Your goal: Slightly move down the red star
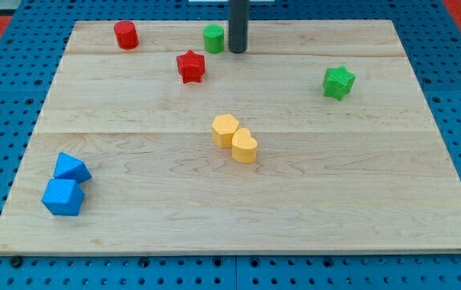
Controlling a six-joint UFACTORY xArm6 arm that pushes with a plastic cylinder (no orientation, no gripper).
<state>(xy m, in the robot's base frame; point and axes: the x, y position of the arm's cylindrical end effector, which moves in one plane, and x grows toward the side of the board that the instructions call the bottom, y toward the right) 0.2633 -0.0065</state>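
Note:
The red star point(190, 66) lies on the wooden board point(311, 185) near the view's top, left of centre. My tip point(237, 50) stands at the view's top centre, above and to the right of the red star, apart from it. A green cylinder point(213, 38) sits just left of my tip, between the tip and the star's upper side.
A red cylinder point(126, 35) is at the top left. A green star point(338, 81) is at the right. Two yellow blocks point(225, 130) point(245, 147) touch near the centre. Two blue blocks point(72, 168) point(62, 197) sit at the lower left.

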